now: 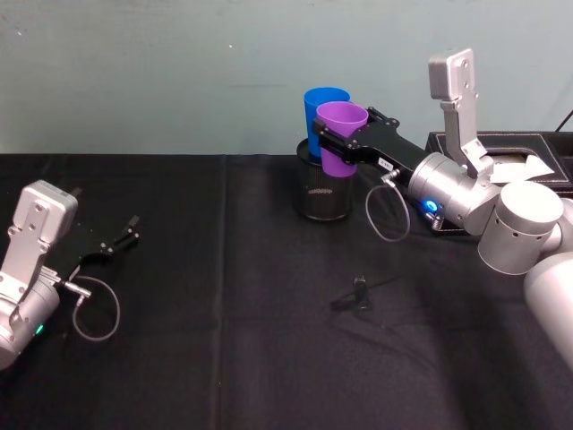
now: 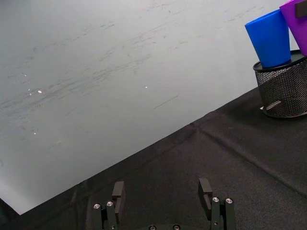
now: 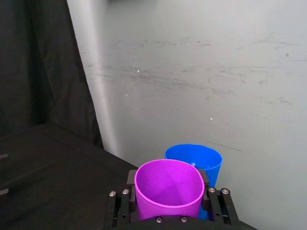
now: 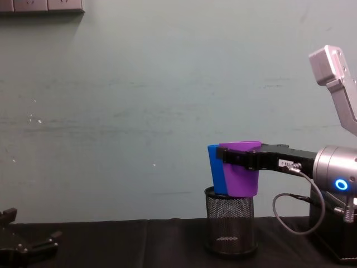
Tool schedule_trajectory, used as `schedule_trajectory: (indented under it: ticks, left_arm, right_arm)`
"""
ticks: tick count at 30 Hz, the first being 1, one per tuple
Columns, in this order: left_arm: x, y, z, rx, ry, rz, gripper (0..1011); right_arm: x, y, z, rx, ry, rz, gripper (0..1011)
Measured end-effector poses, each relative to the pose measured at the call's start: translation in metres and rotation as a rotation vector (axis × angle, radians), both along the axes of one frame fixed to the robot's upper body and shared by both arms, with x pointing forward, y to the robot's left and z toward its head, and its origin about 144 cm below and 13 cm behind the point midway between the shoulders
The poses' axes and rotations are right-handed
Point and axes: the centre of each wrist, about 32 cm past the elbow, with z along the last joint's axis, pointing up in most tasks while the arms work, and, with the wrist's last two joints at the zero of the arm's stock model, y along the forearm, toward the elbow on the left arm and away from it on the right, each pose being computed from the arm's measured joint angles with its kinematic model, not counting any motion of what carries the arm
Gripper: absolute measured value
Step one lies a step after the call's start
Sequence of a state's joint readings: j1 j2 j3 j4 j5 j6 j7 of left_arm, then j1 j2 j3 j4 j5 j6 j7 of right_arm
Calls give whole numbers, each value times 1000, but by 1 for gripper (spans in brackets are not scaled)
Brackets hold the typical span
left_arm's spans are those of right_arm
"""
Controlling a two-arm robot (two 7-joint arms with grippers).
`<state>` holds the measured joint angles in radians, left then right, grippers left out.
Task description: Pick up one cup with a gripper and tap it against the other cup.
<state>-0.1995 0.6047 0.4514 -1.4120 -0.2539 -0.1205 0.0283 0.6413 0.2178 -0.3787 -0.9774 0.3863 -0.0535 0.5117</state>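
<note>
Right gripper (image 1: 347, 136) clasped the upright purple cup (image 1: 344, 116), just right of the blue cup (image 1: 318, 112) standing on top of the mesh pen holder (image 1: 324, 197); contact unclear. Left gripper (image 1: 124, 238) sat open, near left.

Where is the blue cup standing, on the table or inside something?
Neither: the blue cup stands on top of the black mesh holder, its base level with the holder's rim.

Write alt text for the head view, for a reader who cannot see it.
The right claw holds the purple cup raised, close against the blue cup, which stands on top of a black mesh pen holder. The left claw sits open, low over the black table at the left.
</note>
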Motion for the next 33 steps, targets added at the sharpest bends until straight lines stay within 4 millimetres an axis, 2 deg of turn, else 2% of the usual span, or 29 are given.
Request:
schedule_trajectory:
  ticks: [33]
  left_arm:
    - [0,0,0,0,0,0,1000]
  right_arm:
    - [0,0,0,0,0,0,731]
